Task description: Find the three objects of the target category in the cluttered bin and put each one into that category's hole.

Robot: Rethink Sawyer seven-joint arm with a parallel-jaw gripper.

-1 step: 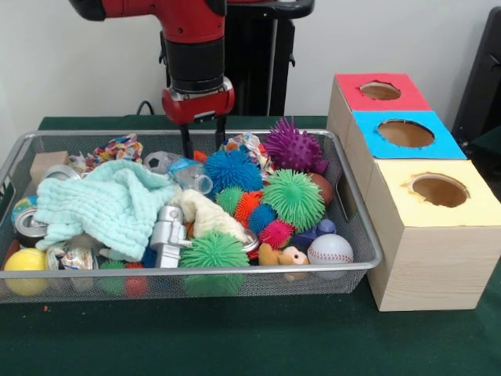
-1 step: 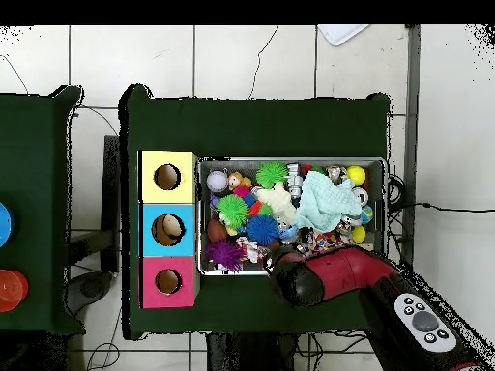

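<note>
A dark green counter (image 1: 250,345) fills the near ground. From above, pale tiled floor (image 2: 251,60) surrounds it, with black cables (image 2: 440,207) trailing across the tiles on the right. A second green counter (image 2: 34,213) stands well apart to the left, carrying a blue disc (image 2: 3,224) and a red disc (image 2: 10,289) at its left edge.

Toy-filled bin (image 1: 356,235) beside box (image 1: 423,258) on table (image 1: 258,337)
</note>
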